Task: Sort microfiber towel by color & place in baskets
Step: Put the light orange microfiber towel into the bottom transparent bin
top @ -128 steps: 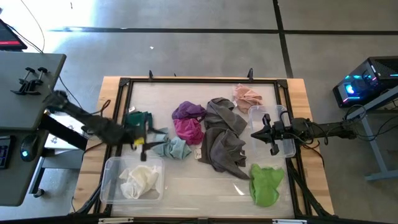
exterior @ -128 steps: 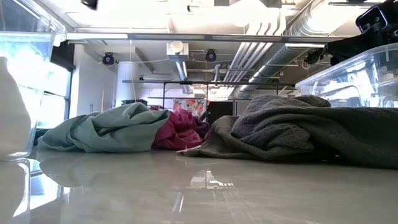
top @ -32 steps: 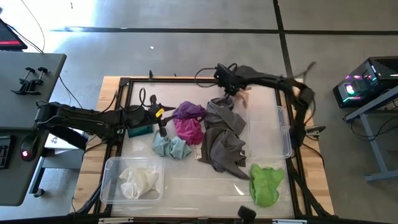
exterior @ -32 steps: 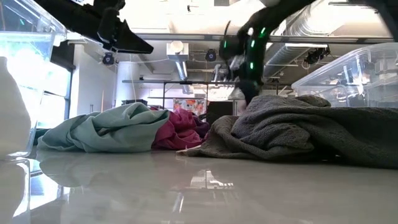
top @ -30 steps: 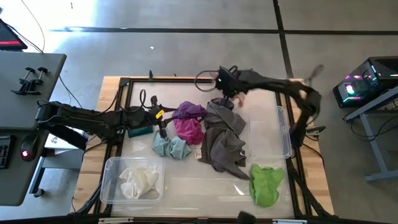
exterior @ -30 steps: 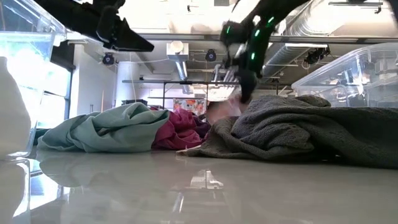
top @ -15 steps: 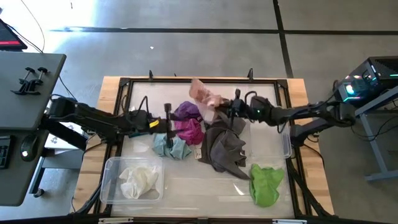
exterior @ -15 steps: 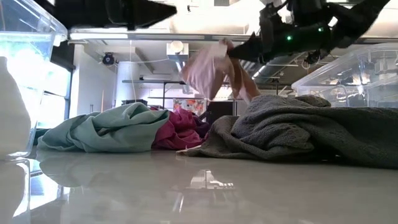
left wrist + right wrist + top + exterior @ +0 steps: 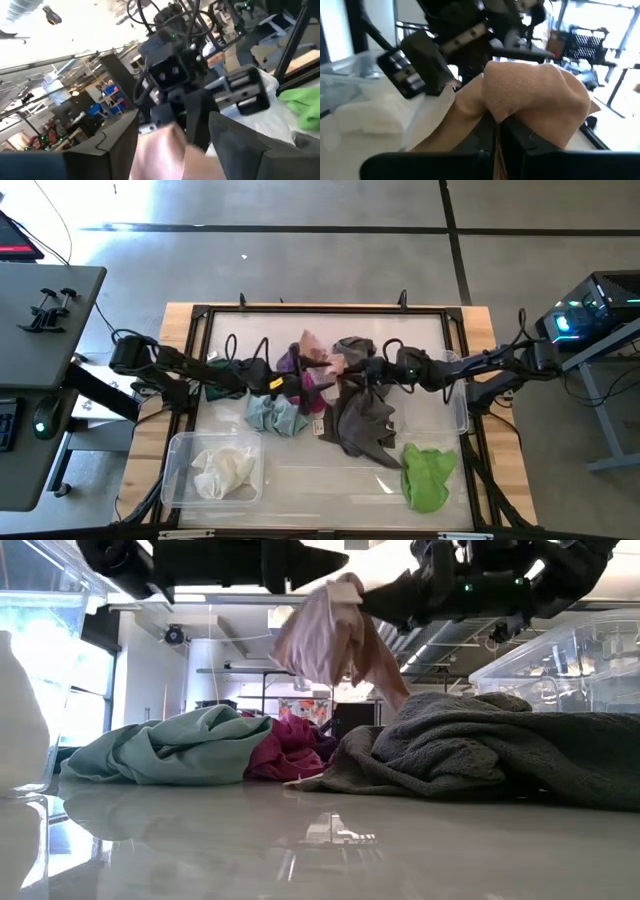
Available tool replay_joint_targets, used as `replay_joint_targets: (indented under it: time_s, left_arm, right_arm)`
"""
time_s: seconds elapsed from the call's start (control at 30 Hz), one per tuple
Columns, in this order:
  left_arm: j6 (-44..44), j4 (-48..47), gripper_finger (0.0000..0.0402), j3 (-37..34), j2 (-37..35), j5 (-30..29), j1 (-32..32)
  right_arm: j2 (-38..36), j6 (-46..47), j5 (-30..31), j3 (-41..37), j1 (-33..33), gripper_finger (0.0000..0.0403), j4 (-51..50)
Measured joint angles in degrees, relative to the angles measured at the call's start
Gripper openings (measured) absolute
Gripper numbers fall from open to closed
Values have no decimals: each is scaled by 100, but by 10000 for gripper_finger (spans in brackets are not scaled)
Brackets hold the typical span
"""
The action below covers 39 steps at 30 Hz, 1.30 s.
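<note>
While the right pincer [image 9: 495, 131] clamps it above the desk [image 9: 300, 470], the pink towel [image 9: 325, 635] hangs crumpled, soft and pale, between both arms; left pincer [image 9: 172, 131] gapes open beside it.

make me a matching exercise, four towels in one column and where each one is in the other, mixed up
Towels:
1. white towel
2. pink towel
3. lime green towel
4. grey towel

Places:
A. on the table near the front right corner
B. held in the air by the right gripper
C. inside the wide basket
D. spread on the table's middle

Pairs: 1-C, 2-B, 3-A, 4-D
</note>
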Motion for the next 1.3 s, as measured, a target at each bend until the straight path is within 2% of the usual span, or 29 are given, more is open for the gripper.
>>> replay_joint_targets:
  time_s: [0.23, 0.53, 0.73, 1.1, 1.2, 1.3]
  left_arm:
    - [-412, -481, 244, 89, 4, 31, 38]
    - [-1602, -574, 244, 89, 1, 885, 244]
    - [-2015, -579, 236, 89, 1, 1553, 400]
    - [-2012, -699, 139, 87, -1, 1631, 426]
    - [-1840, -909, 104, 87, -1, 1627, 419]
    - [-1705, -1323, 67, 90, -89, 1476, 386]
  right_arm:
    - [-4, -167, -640, -7, 120, 12, 348]
    - [-4, -178, -922, -7, 132, 12, 730]
    - [-4, -192, -707, -7, 132, 12, 856]
    - [152, -383, -775, 212, 132, 15, 852]
    - [192, -467, -775, 223, 134, 37, 801]
    - [-16, -439, -755, 216, 132, 79, 490]
